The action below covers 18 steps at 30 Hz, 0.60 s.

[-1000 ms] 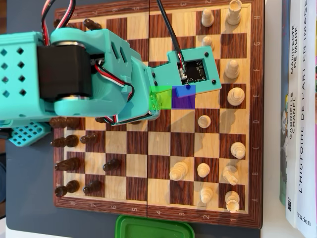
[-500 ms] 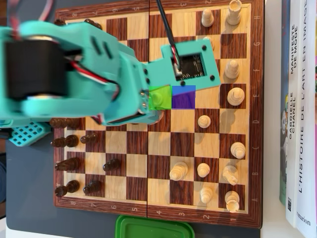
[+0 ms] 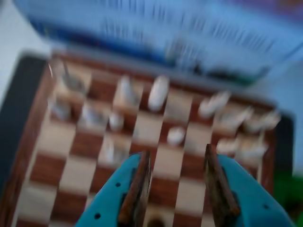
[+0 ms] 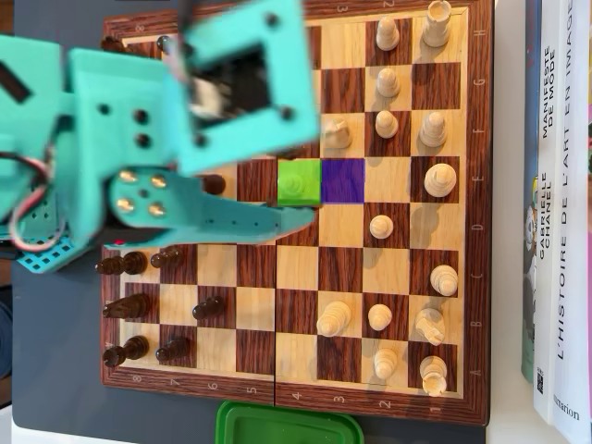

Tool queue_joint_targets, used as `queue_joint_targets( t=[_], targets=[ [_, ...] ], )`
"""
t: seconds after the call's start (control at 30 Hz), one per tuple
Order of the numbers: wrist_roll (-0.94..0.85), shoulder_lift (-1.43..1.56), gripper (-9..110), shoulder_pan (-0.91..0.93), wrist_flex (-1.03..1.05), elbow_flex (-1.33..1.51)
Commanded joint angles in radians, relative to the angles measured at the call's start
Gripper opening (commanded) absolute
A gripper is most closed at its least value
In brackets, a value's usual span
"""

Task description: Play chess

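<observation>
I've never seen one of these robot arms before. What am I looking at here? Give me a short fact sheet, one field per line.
Setting: wooden chessboard on a dark mat
Arm: teal robot arm reaching over the board from the left of the overhead view
Gripper: gripper empty, jaws apart above the board
Light pieces: white pieces grouped on the right side in the overhead view
Dark pieces: dark pieces along the left side
Marked squares: green square beside a purple square
Nearby: books right of the board, green lid below it
</observation>
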Motion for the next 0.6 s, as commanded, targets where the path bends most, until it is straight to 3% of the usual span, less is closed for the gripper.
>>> queue_joint_targets(
  t=[0.0, 0.57],
  targets=[
    [0.005, 0.121, 17, -0.003, -0.189, 0.074],
    [-0.003, 0.841, 17, -0.021, -1.307, 0.877]
  ],
)
